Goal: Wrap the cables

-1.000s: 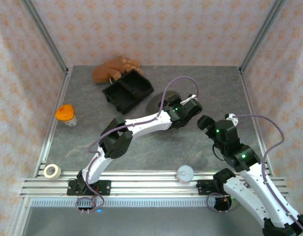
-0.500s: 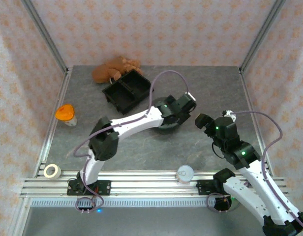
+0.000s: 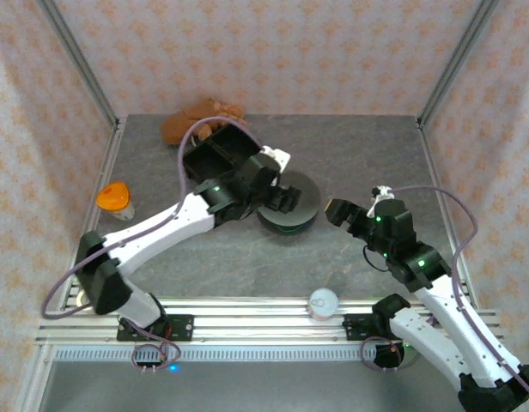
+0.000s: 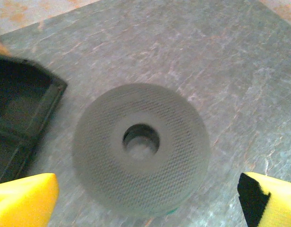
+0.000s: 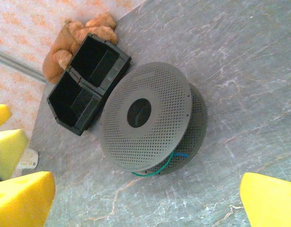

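A grey perforated spool [image 3: 292, 213] lies flat in the middle of the table. The cables are wound between its discs: a green loop [image 5: 159, 168] and a short blue end [image 5: 181, 154] stick out at its near rim. A sliver of green [image 4: 171, 210] also shows under the spool [image 4: 103, 156] in the left wrist view. My left gripper [image 3: 280, 194] hovers open at the spool's left edge, and its yellow fingertips [image 4: 22, 198] hold nothing. My right gripper [image 3: 337, 211] stands open to the right of the spool [image 5: 145, 118], apart from it.
A black two-compartment bin [image 3: 226, 154] and a brown plush toy [image 3: 196, 120] sit behind the spool on the left. An orange-lidded cup [image 3: 115, 199] stands at the left. A tape roll [image 3: 91, 299] and a white round object [image 3: 323, 301] rest on the front rail.
My left arm has swung back to the left, from over the spool's right side to its left edge, and its gripper has opened wide. My right gripper has crept left toward the spool.
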{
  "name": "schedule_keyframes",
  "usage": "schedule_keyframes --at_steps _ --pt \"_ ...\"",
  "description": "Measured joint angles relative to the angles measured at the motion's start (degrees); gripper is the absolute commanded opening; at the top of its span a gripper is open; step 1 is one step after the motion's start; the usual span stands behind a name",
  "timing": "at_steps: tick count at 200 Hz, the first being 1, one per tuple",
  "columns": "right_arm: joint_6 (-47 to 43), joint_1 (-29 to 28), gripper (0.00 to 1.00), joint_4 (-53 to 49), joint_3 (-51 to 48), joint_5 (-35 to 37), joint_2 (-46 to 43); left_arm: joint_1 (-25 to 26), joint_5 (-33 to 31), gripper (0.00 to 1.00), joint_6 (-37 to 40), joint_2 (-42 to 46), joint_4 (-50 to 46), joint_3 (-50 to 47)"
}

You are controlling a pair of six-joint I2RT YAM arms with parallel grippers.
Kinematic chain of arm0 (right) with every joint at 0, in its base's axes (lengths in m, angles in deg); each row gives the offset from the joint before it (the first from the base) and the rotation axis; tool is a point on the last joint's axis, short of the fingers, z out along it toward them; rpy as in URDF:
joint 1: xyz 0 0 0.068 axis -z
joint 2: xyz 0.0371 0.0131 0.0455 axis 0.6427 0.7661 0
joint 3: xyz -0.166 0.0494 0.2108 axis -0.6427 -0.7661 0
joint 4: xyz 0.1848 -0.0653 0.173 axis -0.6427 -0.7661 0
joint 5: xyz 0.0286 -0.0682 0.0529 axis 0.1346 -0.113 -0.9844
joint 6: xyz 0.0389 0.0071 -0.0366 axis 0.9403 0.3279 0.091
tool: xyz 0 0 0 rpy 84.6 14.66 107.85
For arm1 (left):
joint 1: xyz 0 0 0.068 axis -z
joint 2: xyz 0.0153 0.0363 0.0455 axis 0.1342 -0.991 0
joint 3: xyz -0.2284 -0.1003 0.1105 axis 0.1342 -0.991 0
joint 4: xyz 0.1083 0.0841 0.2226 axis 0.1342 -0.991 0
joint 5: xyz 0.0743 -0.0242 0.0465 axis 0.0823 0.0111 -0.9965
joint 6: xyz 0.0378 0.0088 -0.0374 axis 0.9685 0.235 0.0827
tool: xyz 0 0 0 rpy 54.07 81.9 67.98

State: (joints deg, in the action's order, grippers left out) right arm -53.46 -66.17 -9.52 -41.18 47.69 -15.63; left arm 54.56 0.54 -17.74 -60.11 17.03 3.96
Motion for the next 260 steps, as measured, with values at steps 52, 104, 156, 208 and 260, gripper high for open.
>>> schedule_keyframes --at_steps 52,104,156,208,260 --pt "-3.21 0.00 1.00 -0.11 -0.70 -1.81 -2.49 -0.15 -12.66 0.99 -3.34 23.93 -0.31 -19.15" --pt "-7.48 0.11 1.00 -1.66 -2.64 7.45 -5.68 -9.66 -21.99 1.00 -7.45 34.67 -2.67 -30.14" --pt "-14.05 7.85 1.00 4.68 -3.48 17.88 3.43 -26.36 -19.39 1.00 -5.53 30.03 4.33 -35.43" --pt "-18.64 21.22 1.00 20.87 -14.80 19.41 5.86 -35.85 -15.98 1.00 1.11 26.82 14.86 -43.65" --pt "-20.31 26.62 1.00 39.28 -24.94 20.85 15.43 -37.88 -11.63 1.00 6.82 22.84 38.45 -57.44"
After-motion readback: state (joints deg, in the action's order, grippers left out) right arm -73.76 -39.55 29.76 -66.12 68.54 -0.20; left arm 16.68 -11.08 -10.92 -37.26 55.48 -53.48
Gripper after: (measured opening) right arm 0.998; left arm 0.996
